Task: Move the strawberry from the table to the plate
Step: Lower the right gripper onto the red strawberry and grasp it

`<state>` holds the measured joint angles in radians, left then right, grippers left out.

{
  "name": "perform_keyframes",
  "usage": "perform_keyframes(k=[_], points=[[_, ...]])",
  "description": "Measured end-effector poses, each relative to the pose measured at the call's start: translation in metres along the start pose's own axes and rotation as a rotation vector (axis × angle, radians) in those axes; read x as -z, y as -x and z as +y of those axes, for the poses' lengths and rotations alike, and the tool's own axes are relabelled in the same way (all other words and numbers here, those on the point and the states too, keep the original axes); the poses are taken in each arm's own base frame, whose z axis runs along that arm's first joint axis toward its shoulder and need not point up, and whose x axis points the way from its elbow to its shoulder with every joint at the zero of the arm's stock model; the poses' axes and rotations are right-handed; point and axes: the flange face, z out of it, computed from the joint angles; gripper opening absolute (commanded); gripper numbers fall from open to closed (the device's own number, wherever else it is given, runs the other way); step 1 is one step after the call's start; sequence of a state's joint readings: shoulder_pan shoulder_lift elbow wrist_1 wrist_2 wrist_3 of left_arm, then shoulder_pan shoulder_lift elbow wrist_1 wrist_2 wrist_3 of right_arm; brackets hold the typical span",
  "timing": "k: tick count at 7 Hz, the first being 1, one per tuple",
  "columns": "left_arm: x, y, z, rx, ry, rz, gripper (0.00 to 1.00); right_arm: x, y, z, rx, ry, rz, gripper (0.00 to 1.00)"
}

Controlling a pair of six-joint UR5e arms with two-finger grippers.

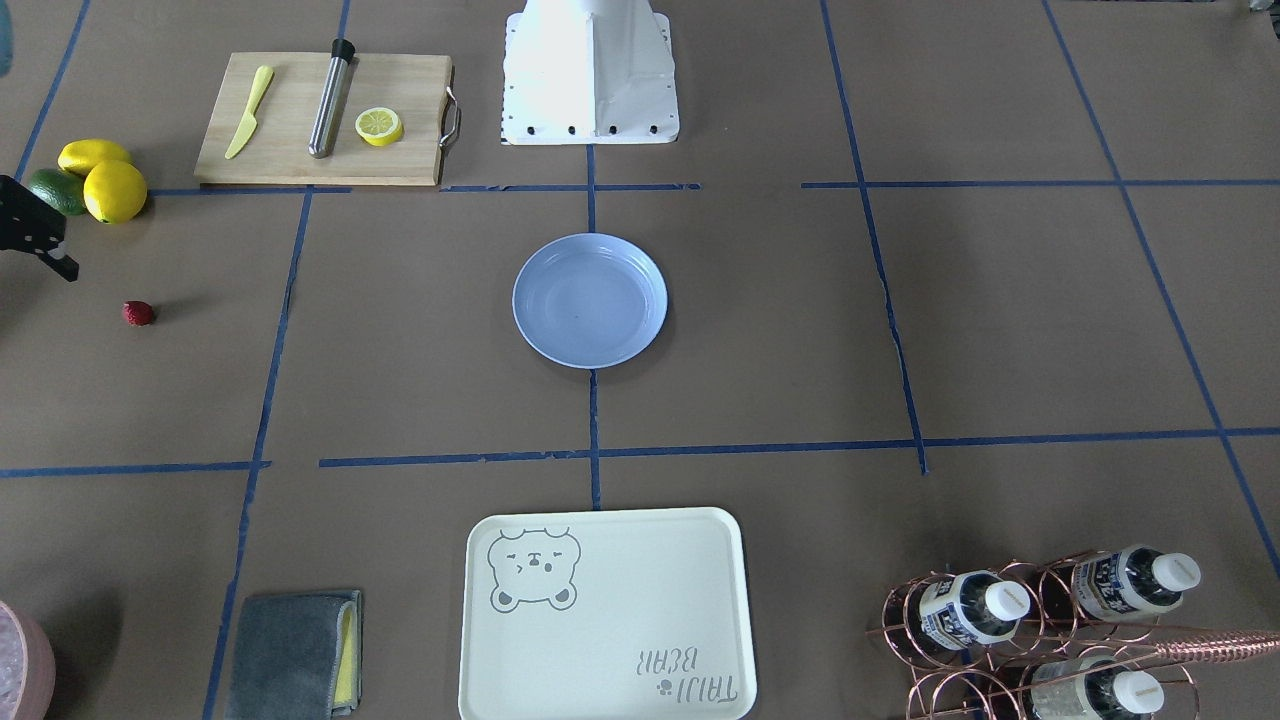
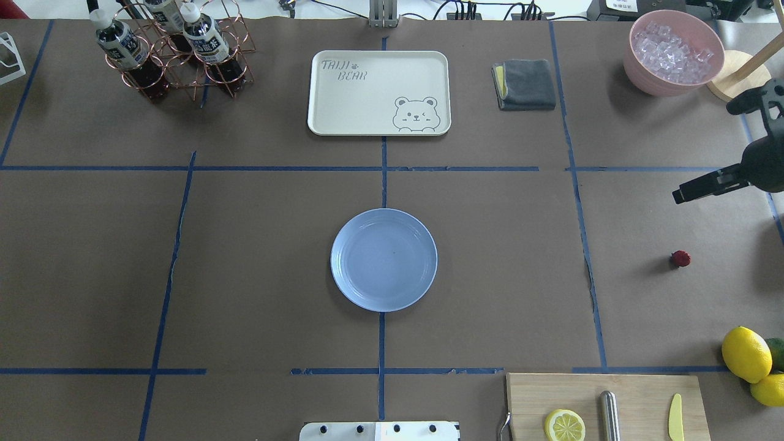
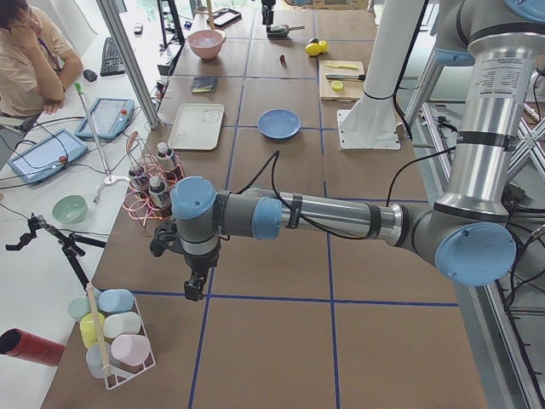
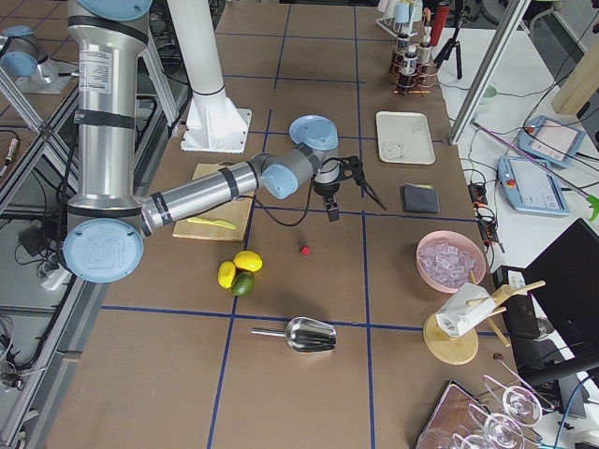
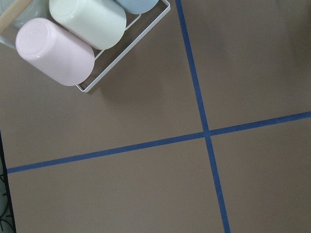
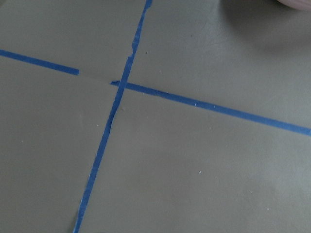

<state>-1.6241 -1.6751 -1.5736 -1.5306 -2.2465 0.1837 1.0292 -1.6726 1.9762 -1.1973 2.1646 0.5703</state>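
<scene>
The strawberry (image 2: 680,258) is a small dark-red berry lying on the brown table (image 2: 490,245) at the far right of the overhead view, alone in its taped square. The light-blue plate (image 2: 384,260) sits empty at the table's centre, far to the berry's left. My right gripper (image 2: 704,153) hangs open above the table, beyond the strawberry and apart from it, its black fingers (image 2: 710,182) spread wide. In the exterior right view the same gripper (image 4: 356,208) is just past the strawberry (image 4: 304,251). My left gripper (image 3: 196,285) shows only in the exterior left view, and it is open.
Two lemons (image 2: 746,354) and an avocado (image 2: 776,352) lie near the strawberry. A cutting board (image 2: 606,404) holds a lemon slice, a metal rod and a yellow knife. A pink ice bowl (image 2: 674,52), grey cloth (image 2: 523,84), bear tray (image 2: 380,92) and bottle rack (image 2: 171,49) line the far edge.
</scene>
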Motion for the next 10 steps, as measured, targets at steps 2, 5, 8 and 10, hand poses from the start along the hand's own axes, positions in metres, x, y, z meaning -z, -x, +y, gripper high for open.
perform_keyframes(k=[2,5,8,10], points=[[0.001,-0.001,0.001,0.000,0.000,0.001,1.00,-0.047,-0.016,0.043,0.001,-0.041,0.004,1.00],[0.002,-0.001,0.001,-0.001,-0.002,0.001,1.00,-0.113,-0.036,0.076,0.029,-0.064,0.088,0.81],[0.002,0.000,0.001,-0.001,-0.002,0.002,1.00,-0.128,-0.044,0.086,0.046,-0.066,0.072,0.00],[0.002,-0.001,0.001,0.000,-0.002,0.002,1.00,-0.128,-0.041,0.090,0.050,-0.049,0.050,0.00]])
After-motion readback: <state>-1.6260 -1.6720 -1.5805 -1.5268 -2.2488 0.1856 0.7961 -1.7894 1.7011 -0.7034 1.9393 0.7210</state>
